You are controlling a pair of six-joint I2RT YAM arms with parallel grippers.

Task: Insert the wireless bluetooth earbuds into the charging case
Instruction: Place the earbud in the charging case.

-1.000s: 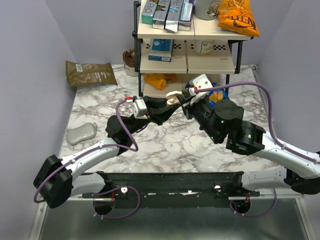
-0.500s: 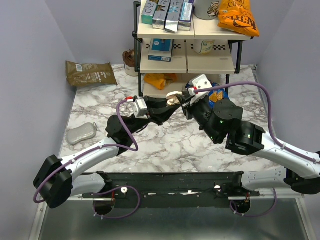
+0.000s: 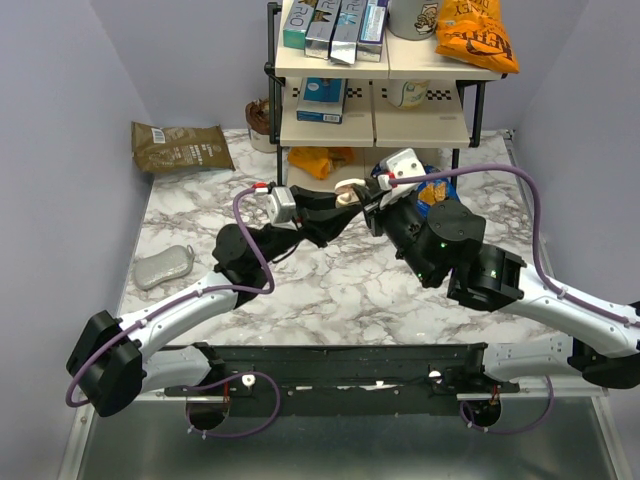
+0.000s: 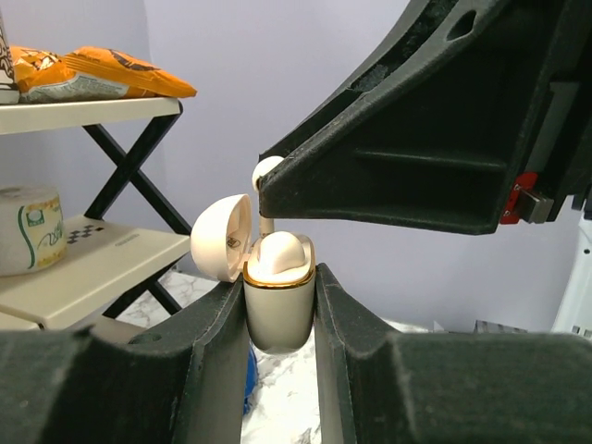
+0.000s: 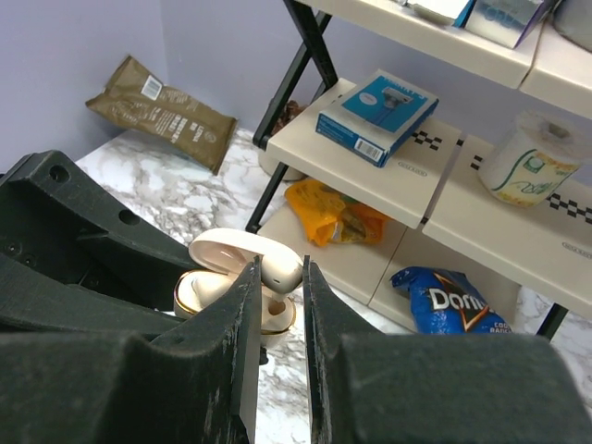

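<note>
Marbled desk (image 3: 330, 290) fills the floor of a lilac-walled booth, with a cream shelf rack (image 3: 375, 125) at its far edge and a brown pouch (image 3: 180, 147) lying to the rack's left. Both arms stretch toward the middle and meet in front of the rack, above the desk. Left pincer (image 4: 280, 305) is clamped on the case (image 4: 277, 324), holding it upright off the desk with a finger against each side. The lid (image 4: 222, 239) is swung open to one side. Right pincer (image 5: 279, 273) hangs over the case from above, its fingers closed to a thin gap on a cream bud (image 4: 268, 169) whose stem runs down into the case opening. A second bud (image 4: 277, 252) sits in the case, its rounded top showing above the gold rim.
</note>
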